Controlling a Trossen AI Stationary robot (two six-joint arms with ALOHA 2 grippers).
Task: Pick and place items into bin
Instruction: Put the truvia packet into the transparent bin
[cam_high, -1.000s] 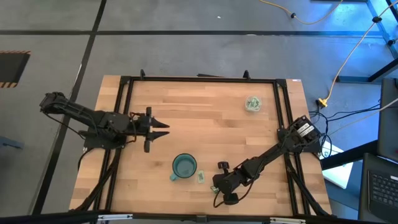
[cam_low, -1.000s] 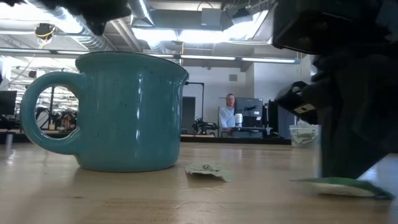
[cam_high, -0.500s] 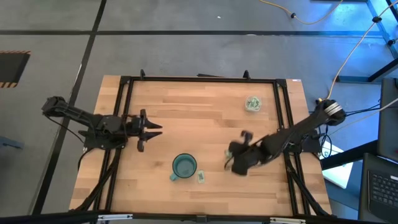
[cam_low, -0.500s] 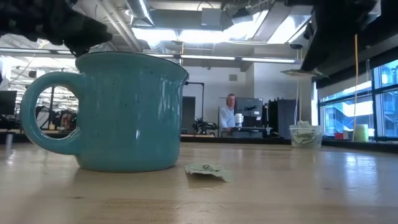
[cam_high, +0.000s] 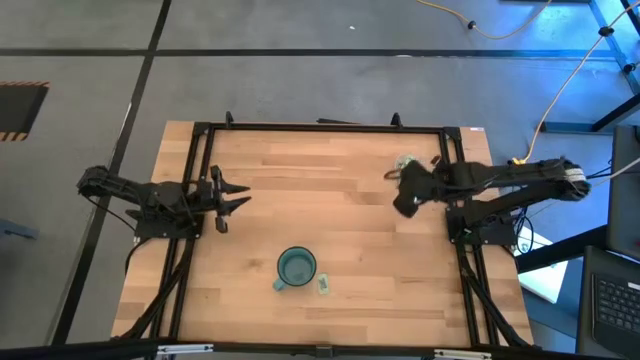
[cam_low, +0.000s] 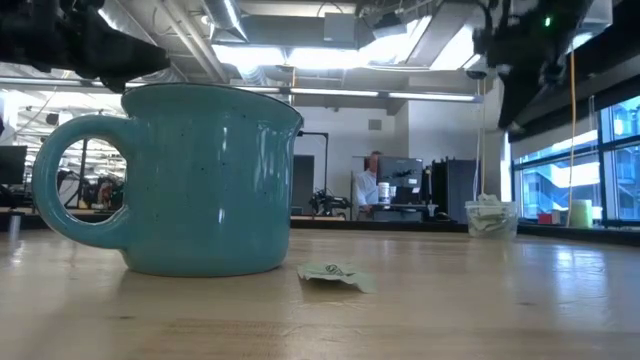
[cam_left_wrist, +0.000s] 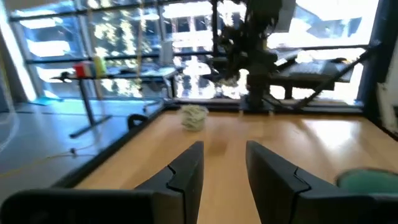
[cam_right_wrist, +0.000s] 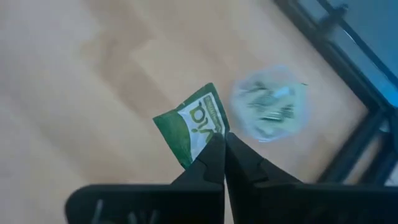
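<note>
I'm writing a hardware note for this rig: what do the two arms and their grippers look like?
Both arms are dark, nearly black, jointed links. The left gripper ends in two tapered dark fingers with stepped, angular inner faces. The right gripper has slim, pointed dark fingers; its arm carries a pale round cap near the outer joint. No readable markings show, and dark cables on the arms can be made out.

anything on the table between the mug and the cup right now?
Nothing: in the high view, bare wood runs from the mug to the cup. The one loose packet lies beside the mug, off that line.
</note>
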